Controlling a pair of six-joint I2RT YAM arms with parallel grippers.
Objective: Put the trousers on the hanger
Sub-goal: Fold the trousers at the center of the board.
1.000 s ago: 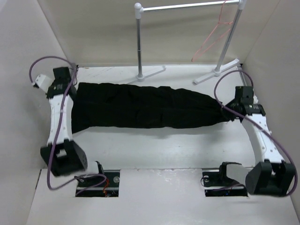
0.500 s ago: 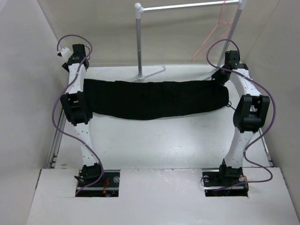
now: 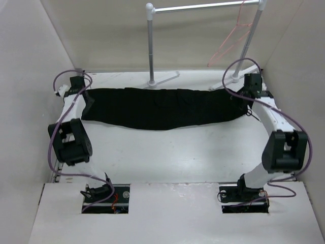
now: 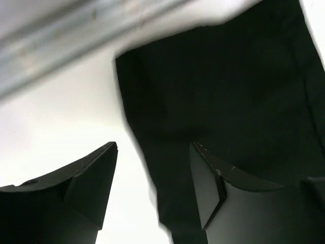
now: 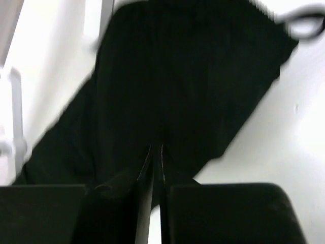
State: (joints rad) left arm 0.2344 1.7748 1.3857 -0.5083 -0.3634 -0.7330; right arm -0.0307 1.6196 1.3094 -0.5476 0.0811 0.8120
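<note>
Step in hand, as I judge it: laying the trousers out flat and narrow, ahead of any threading. The hanger is hanging untouched at the right end of the rail.

The trousers are lying on the tabletop just in front of the rail's feet, running as a long narrow band parallel to the rail bar. They are looking black, soft and lightly rumpled.

The left hand is hovering out past the rail's left foot. Its fingers are standing apart, one over cloth and one over bare tabletop, clamping nothing.

The right hand is sitting near the rail's right foot with its fingers almost together. Whether cloth is nipped between them I cannot tell.

Next move, judged: pinching the band's left end with the left hand, leaving the hanger on the rail. Limp cloth is likely sagging when lifted.
</note>
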